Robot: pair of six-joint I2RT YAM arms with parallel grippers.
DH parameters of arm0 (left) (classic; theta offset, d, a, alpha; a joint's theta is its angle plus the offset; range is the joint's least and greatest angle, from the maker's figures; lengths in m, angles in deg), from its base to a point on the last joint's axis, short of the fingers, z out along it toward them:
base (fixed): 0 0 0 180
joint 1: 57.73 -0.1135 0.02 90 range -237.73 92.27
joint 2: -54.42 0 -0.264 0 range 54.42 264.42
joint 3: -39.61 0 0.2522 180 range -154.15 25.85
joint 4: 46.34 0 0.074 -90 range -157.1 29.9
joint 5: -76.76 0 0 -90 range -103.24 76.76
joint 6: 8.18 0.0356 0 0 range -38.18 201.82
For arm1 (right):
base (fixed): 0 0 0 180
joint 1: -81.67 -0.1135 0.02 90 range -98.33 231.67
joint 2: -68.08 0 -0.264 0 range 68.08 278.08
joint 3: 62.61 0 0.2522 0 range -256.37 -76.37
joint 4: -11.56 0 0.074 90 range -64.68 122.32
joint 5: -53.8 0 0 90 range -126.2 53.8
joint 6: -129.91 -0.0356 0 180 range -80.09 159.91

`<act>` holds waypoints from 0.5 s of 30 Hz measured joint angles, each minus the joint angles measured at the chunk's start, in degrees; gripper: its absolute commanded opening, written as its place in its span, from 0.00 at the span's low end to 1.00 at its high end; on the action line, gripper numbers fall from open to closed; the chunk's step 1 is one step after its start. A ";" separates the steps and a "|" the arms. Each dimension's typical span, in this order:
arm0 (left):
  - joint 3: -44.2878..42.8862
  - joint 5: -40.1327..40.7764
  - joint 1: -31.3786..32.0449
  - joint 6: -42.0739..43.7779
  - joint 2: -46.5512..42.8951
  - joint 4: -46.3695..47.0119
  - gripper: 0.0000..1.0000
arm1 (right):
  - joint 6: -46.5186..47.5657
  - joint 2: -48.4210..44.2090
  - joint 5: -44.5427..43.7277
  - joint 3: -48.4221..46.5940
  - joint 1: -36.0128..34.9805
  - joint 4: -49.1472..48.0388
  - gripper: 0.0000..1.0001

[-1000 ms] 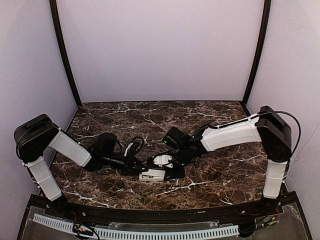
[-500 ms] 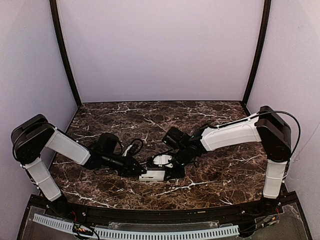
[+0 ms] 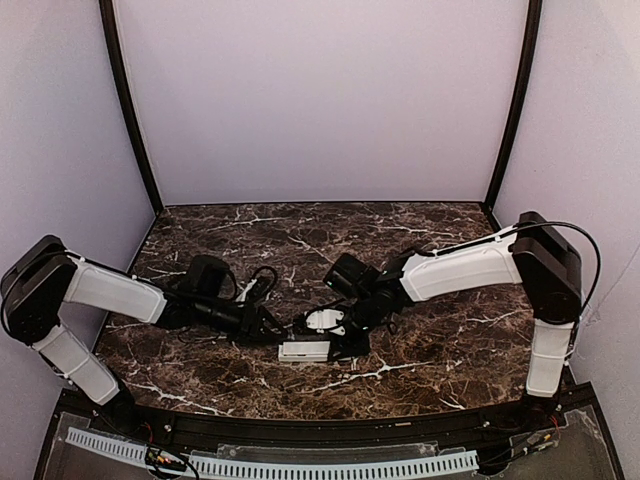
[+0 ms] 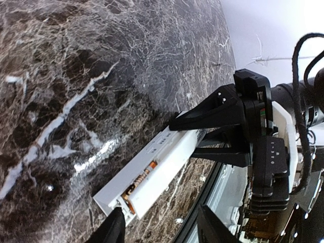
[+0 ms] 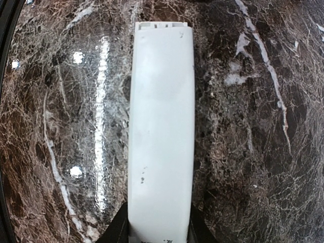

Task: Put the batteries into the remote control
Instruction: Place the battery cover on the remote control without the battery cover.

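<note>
The white remote control [image 3: 305,350] lies near the table's front middle, and my right gripper [image 3: 345,335] is shut on its right end. In the right wrist view the remote control [image 5: 161,126] runs straight away from that gripper [image 5: 157,225], pinched between both fingers. The left wrist view shows the remote control [image 4: 157,169] with an open slot on its side, and a gold and dark battery [image 4: 137,185] sits inside it. My left gripper [image 4: 159,228] stands open just short of the remote's near end, with nothing between its fingers. From above, the left gripper [image 3: 272,330] is just left of the remote.
The dark marble table [image 3: 430,350] ends at a black front rail [image 3: 320,425] close in front of the remote. A black cable [image 3: 262,285] loops over my left wrist. Lilac walls close in the back and both sides.
My left gripper has opened and drawn back to the left, away from the remote's end; its arm has swung further left. The right arm and the remote have not moved.
</note>
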 measured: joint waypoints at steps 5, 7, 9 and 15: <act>-0.02 3.19 -0.09 2.23 -3.87 -4.83 0.66 | 0.09 0.31 -0.24 -0.35 -0.02 0.31 0.40; -0.02 4.11 -0.04 2.69 -4.31 -5.81 0.67 | 0.00 0.70 -0.55 -0.39 -0.07 0.37 0.44; -0.02 5.05 0.17 3.08 -4.26 -6.71 0.67 | 0.02 1.20 -0.81 -0.42 -0.07 0.52 0.45; -0.11 6.91 1.68 3.54 -2.43 -7.37 0.64 | 0.20 1.27 -1.29 -0.57 -0.15 0.55 0.45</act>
